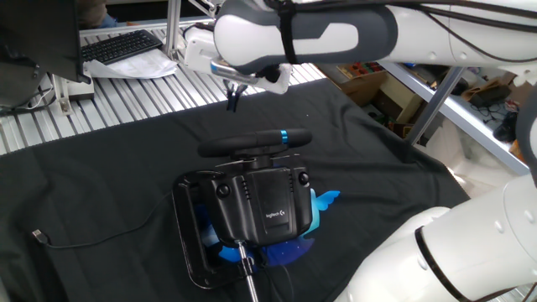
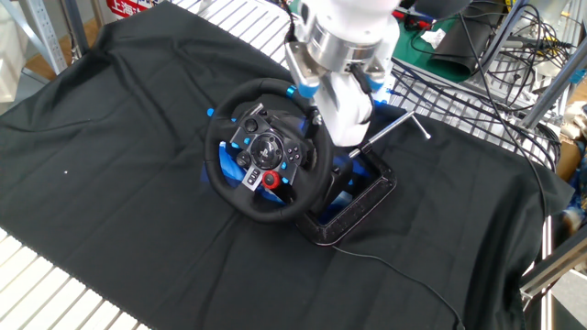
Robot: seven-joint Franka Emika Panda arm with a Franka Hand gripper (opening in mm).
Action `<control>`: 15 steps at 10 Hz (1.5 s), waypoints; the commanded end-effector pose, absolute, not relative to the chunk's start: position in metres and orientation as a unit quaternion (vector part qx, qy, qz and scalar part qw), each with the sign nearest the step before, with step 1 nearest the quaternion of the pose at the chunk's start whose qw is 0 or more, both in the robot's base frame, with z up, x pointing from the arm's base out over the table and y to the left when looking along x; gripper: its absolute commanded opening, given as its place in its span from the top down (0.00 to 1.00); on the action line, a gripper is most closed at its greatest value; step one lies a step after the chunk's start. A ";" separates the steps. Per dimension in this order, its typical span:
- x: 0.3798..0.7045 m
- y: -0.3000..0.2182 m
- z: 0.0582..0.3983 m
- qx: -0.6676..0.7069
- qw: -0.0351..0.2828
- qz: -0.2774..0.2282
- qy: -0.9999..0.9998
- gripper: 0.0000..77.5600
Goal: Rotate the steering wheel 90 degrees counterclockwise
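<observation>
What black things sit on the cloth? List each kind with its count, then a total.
Steering wheel: 1
Boxy housing with white logo: 1
Flat rectangular frame: 1
Thin cable: 1
Total: 4

Bare cloth (image 2: 110,137) before steering wheel (image 2: 266,151); housing (image 1: 267,204) blocks behind.

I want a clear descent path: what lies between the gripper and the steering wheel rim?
Nothing solid. In one fixed view, only bare black cloth shows between the gripper and the steering wheel; the gripper hangs apart from the rim.
</observation>
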State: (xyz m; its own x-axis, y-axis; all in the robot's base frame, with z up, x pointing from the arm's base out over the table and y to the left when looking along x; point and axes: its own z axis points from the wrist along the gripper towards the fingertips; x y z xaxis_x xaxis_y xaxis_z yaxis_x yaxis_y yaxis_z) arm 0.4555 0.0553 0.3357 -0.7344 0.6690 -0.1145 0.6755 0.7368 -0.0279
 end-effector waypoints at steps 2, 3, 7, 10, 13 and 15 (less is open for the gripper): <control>0.448 0.074 0.322 0.462 0.060 -0.032 0.884 1.00; 0.449 0.075 0.318 0.481 0.065 -0.031 0.874 1.00; 0.453 0.077 0.303 0.500 0.070 -0.030 0.862 1.00; 0.450 0.076 0.303 0.489 0.068 -0.028 0.869 1.00; 0.450 0.076 0.303 0.485 0.073 -0.031 0.871 1.00; 0.450 0.076 0.303 0.491 0.080 -0.027 0.867 1.00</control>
